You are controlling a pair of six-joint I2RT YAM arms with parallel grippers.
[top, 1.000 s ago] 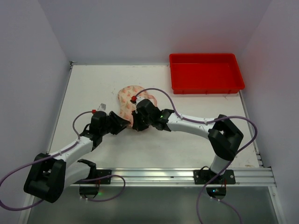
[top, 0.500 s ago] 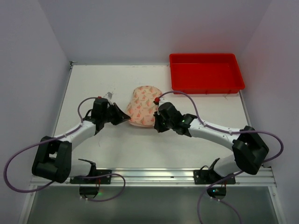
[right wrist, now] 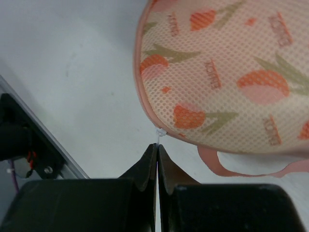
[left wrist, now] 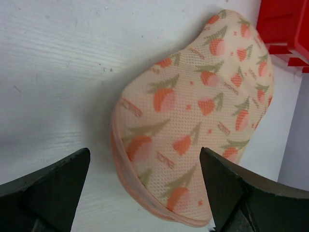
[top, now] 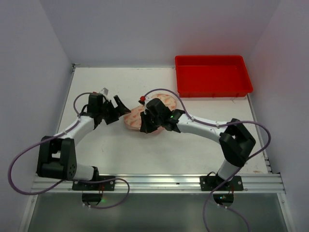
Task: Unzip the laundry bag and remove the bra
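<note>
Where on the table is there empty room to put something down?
Bare table lies along the near side, up to the front rail, and at the back left beside the red tray. The middle is crowded: left gripper, right gripper and laundry bag.

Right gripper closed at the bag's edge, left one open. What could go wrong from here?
1. The right gripper is shut on what looks like only a tiny white tab at the trim of the laundry bag; it may slip free.
2. The left gripper is open, holding nothing, so a pull could drag the whole bag rather than open the zip.
3. The pink loop lies beside the right gripper and might snag.
</note>
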